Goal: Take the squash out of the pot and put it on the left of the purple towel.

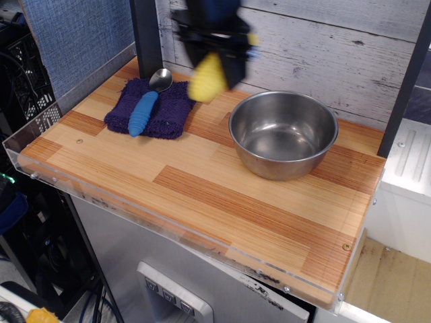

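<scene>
My gripper is shut on the yellow squash, a bumpy corn-shaped toy. It holds the squash in the air above the right edge of the purple towel, to the left of the pot. The gripper and squash are motion-blurred. The pot, a shiny steel bowl, stands on the right half of the wooden table and is empty. The purple towel lies at the back left of the table.
A spoon with a blue ribbed handle and metal bowl lies on the towel. A dark post rises behind the towel. A clear plastic lip edges the table's left and front sides. The wooden board wall stands behind.
</scene>
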`<action>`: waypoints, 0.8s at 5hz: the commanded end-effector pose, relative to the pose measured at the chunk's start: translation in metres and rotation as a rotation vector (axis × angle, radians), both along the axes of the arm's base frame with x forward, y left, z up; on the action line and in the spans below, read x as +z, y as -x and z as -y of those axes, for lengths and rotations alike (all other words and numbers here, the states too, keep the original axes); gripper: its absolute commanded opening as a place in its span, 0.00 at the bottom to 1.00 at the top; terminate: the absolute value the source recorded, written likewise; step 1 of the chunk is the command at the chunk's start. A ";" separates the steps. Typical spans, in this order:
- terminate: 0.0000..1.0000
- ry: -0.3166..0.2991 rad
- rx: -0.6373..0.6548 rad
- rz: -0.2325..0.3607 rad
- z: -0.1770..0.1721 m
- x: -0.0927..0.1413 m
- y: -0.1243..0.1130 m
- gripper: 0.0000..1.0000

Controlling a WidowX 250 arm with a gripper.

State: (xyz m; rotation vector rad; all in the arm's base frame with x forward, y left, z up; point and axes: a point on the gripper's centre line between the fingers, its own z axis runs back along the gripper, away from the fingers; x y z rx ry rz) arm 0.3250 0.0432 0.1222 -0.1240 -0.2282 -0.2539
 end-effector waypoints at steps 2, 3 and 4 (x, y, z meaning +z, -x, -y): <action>0.00 -0.229 0.061 -0.057 -0.124 0.007 0.063 0.00; 0.00 -0.228 0.141 -0.090 -0.158 -0.009 0.069 0.00; 0.00 -0.250 0.213 -0.143 -0.190 -0.031 0.065 0.00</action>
